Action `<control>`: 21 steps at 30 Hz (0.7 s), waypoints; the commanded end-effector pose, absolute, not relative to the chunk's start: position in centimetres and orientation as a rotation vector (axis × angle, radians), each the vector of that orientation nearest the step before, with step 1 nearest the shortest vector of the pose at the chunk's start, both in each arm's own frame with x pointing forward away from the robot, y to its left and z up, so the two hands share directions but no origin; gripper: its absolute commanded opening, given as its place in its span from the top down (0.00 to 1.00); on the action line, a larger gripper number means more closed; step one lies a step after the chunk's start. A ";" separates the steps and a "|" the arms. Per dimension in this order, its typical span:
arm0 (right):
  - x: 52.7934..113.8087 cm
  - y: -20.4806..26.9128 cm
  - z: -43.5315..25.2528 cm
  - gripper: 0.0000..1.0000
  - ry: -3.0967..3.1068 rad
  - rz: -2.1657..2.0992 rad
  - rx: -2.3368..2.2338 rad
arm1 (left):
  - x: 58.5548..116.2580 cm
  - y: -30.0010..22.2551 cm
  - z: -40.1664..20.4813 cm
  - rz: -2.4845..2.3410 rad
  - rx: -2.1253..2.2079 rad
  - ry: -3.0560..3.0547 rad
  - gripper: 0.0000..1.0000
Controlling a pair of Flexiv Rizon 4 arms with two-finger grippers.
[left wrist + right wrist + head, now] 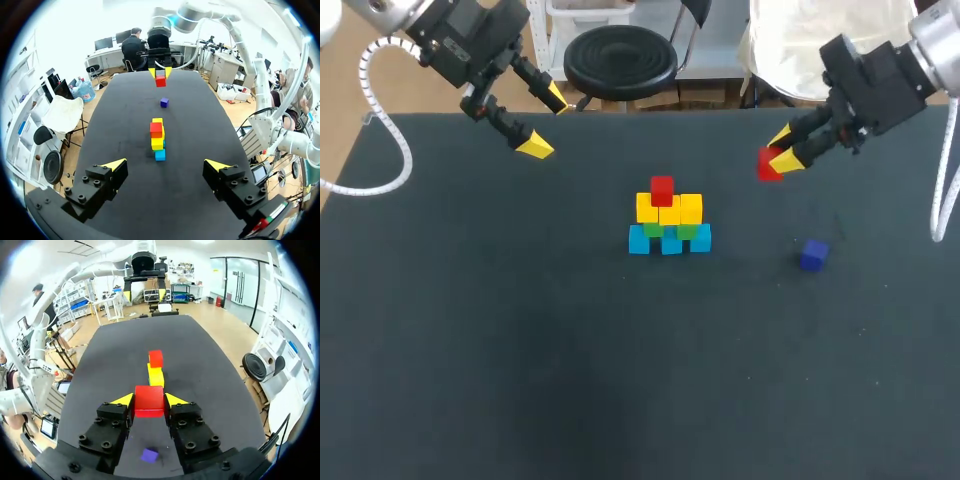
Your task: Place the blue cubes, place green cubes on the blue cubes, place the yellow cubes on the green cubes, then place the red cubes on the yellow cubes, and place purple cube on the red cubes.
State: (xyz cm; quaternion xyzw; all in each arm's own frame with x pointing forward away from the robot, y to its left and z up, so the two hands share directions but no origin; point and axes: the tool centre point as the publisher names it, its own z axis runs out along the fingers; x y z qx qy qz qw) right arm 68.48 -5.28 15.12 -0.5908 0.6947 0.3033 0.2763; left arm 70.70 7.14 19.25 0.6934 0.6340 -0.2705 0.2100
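Bright, even light from above falls on our dark matte table (520, 350); shadows are soft. Far ahead of our left fingers (115, 164), the room (65, 40) glares white.

The cube stack (668, 222) stands mid-table, with room beside the topmost red cube (662, 189). From the stack, the purple cube (813, 254) lies well apart at 4 o'clock. The right gripper (782, 150) and its gripped red cube (767, 166) hang at 2 o'clock, and the wide-spread left gripper (545, 122) at 10. Bare table (620, 380) runs from 5 to 9 o'clock.
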 end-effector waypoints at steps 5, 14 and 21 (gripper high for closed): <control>67.5 -2.7 14.7 1.00 1.858 0.792 -1.538 | 70.6 7.2 19.2 -0.751 1.927 1.758 0.00; 67.5 -2.7 14.7 1.00 1.858 0.792 -1.538 | 70.6 7.2 19.2 -0.751 1.927 1.758 0.00; 67.5 -2.7 14.7 1.00 1.858 0.792 -1.538 | 70.6 7.2 19.2 -0.751 1.927 1.758 0.00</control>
